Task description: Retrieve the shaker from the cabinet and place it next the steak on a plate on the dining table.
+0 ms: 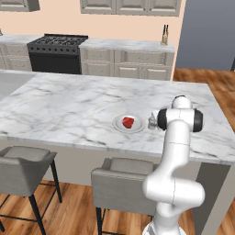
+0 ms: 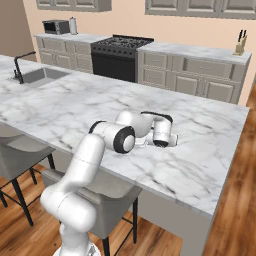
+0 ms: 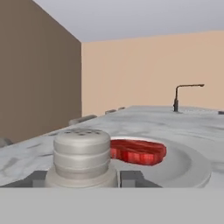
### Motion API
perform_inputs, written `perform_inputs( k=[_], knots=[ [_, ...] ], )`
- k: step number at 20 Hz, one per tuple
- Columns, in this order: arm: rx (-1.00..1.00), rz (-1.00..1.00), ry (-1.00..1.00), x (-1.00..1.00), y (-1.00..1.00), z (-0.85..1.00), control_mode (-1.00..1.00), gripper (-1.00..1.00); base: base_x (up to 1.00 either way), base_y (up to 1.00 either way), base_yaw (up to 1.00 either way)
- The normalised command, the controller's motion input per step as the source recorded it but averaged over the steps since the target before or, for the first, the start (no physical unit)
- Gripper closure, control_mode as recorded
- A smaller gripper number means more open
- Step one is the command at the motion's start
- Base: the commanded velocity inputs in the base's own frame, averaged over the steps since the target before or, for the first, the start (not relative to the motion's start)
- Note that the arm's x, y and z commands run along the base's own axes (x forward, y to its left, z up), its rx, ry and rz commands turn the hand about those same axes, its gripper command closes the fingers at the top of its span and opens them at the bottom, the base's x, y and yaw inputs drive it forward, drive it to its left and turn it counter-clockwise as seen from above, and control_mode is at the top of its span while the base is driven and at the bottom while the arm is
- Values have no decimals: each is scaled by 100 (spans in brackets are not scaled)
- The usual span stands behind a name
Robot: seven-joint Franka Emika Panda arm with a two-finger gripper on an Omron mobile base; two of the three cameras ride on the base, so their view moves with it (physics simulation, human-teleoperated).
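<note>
Shaker (image 3: 82, 159) stood upright on the dining table (image 1: 69, 110), just beside the plate (image 1: 117, 125). The steak (image 1: 128, 122) lay on the plate. In the hand view the shaker sat between the two dark fingertips (image 3: 131, 178), with the red steak and the plate's rim right behind it. The gripper (image 3: 82, 179) was squeezed tight on the shaker, low over the table. A tap (image 3: 183, 95) stood far off across the table. Two grey stools (image 1: 27, 167) stood at the near side.
</note>
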Motion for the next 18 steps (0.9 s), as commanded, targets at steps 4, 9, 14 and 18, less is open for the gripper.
perform_inputs(
  k=[4,9,14,18],
  knots=[
    [0,0,6,24,-1,-39,-100,-100,0,0,0],
    [2,0,0,-11,-6,-4,-100,-100,0,0,0],
    [0,0,-9,-41,0,0,-100,-100,0,0,0],
    [1,0,-9,-15,-20,0,-100,-100,0,0,0]
  ],
)
